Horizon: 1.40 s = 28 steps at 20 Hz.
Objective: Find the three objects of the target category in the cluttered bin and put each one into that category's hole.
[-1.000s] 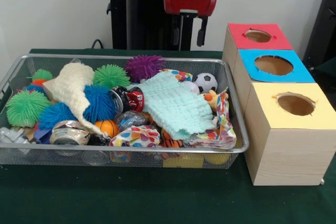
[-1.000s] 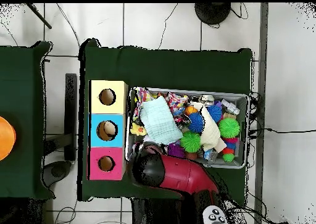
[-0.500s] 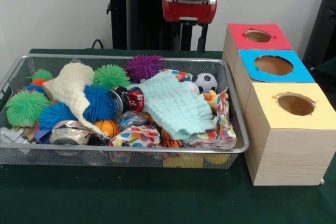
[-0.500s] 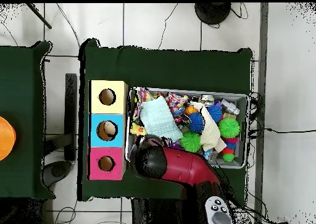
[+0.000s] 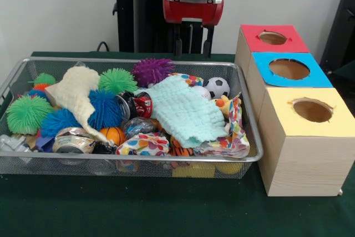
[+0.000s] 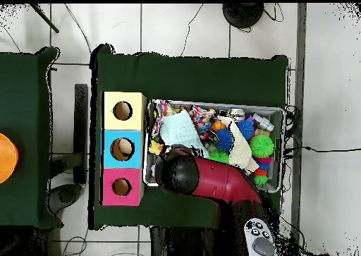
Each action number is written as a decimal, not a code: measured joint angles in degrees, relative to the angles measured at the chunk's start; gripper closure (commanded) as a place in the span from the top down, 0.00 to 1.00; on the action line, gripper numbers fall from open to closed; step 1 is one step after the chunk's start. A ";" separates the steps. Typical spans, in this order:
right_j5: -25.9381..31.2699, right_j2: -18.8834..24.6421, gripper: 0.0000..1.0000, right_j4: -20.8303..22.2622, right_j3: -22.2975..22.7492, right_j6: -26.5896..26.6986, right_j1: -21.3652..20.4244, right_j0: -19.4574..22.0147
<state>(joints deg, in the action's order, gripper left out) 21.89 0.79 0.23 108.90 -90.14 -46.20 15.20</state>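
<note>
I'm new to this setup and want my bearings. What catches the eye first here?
The wire bin crammed with bright clutter: spiky balls, a soccer ball and a pale green cloth draped over the middle. Beside it stand three wooden boxes with holes, topped red, blue and yellow. The gripper hangs open above the bin's far edge.

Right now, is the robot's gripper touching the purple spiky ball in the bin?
Apart. The front view shows the gripper, fingers open, hanging up and to the right of the purple spiky ball, with clear space between them.
</note>
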 measured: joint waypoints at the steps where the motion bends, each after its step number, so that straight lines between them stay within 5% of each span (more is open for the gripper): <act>1: 0.80 -0.07 1.00 -0.01 -0.74 0.00 0.19 -0.07; 8: 7.33 -1.03 1.00 0.01 -11.47 0.00 5.69 -0.57; 14: 7.81 -0.99 1.00 0.02 -16.20 0.00 8.09 0.21; 28: 2.86 -3.41 1.00 0.01 -9.70 0.00 3.28 1.70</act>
<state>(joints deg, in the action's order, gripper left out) 24.75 -2.62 0.24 99.21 -90.14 -42.92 16.91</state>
